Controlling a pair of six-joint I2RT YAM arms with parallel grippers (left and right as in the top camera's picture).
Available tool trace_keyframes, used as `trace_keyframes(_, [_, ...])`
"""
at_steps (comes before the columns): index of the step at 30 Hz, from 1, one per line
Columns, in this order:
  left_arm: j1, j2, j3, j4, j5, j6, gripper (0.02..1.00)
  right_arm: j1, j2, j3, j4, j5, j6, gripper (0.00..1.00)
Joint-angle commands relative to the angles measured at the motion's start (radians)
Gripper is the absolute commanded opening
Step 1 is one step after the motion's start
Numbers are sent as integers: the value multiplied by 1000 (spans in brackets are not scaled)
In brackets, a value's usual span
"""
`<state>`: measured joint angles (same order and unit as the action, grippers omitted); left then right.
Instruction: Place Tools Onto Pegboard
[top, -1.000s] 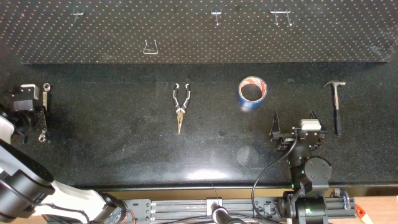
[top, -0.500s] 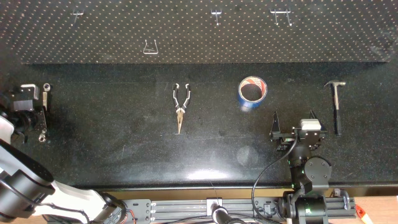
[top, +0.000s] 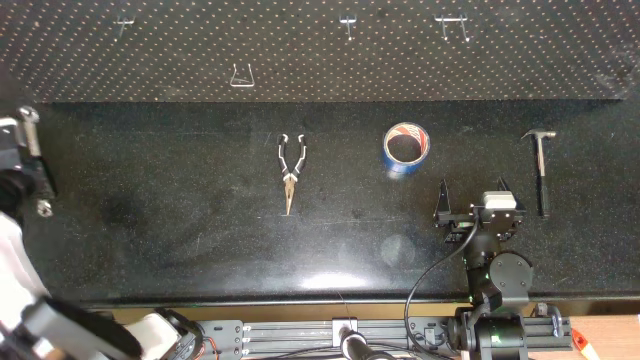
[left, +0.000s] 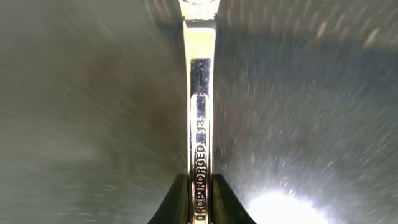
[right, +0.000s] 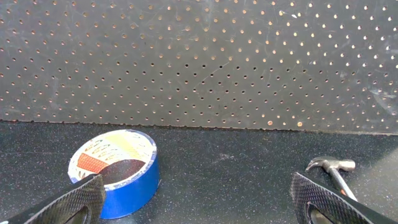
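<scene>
Change: left pincer (left: 200, 194) has carried the wrench (left: 200, 93) leftward, toward the desk (top: 200, 225) edge.
Left pincer: clamped on the wrench shank.
Wrench: lifted at far left, below the pegboard (top: 300, 50).
Right pincer (top: 471, 190): spread wide, empty, between tape roll (top: 406, 148) and hammer (top: 541, 170).

Left arm out at the far left, left gripper (left: 200, 191) fingers clamped tight on a wrench (left: 199, 112). Right arm tucked near its base, right gripper (top: 472, 200) fingers spread wide.
</scene>
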<state>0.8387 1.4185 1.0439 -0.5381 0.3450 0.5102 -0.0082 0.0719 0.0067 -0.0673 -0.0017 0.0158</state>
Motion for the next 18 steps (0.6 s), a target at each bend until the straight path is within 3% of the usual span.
trace_keyframes(1, [-46, -192, 8, -17, 28, -35, 25, -2, -3, -3, -6, -6, -14, 963])
trace_keyframes(4, [-140, -311, 8, -68, 20, -35, 25, -2, -3, -3, -6, -6, -14, 965])
trace_keyframes(9, [-315, -454, 8, -103, -81, -116, 25, -2, -3, -3, -7, -6, -14, 963])
trace_keyframes(18, [-474, -666, -59, -49, -72, -184, 27, -2, -3, -3, -6, -6, -14, 963])
